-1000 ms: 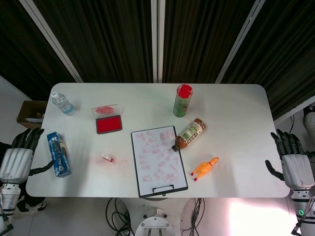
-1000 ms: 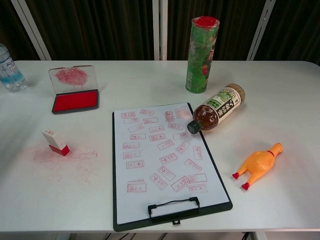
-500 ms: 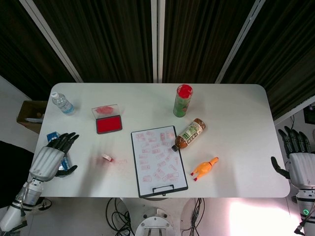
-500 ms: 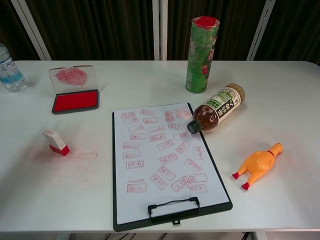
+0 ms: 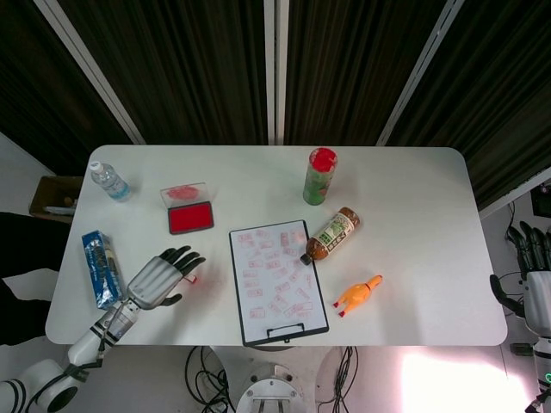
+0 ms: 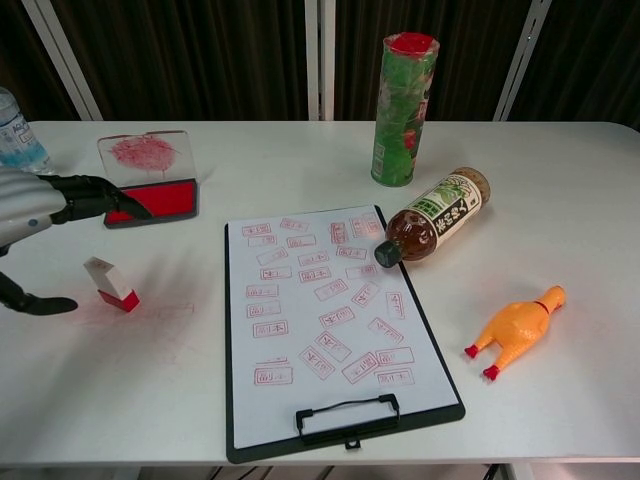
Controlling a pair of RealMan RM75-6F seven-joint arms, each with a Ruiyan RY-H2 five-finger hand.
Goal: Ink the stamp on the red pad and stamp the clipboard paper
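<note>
the stamp (image 6: 112,283) lies tilted on the white table (image 5: 405,198), red end down, on a faint red smear left of the clipboard (image 6: 330,330). in the head view i can just see it (image 5: 191,277) past my left hand's fingertips. the red pad (image 6: 150,202) sits behind it, toward the far side, with its clear lid (image 6: 145,152) folded back and smudged red. the clipboard paper (image 6: 325,310) is covered in red stamp marks, and the clip (image 6: 347,416) is at the near edge.

my left hand (image 5: 159,277) hangs over the table just beside the stamp, fingers spread and pointing toward it, holding nothing. in the chest view the dark fingers (image 6: 95,197) reach in above the stamp and the thumb (image 6: 35,303) shows lower down, with the stamp between them but not touched as far as i can tell. my right hand (image 5: 535,277) is off the right end of the table, fingers up and apart, empty.

a tea bottle (image 6: 435,217) lies on its side, its cap touching the clipboard's upper right corner. a green canister with a red lid (image 6: 403,97) stands behind it. an orange rubber chicken (image 6: 515,331) lies right of the clipboard. a water bottle (image 5: 109,181) is at the far left corner, and a blue carton (image 5: 101,268) lies near the left edge.
</note>
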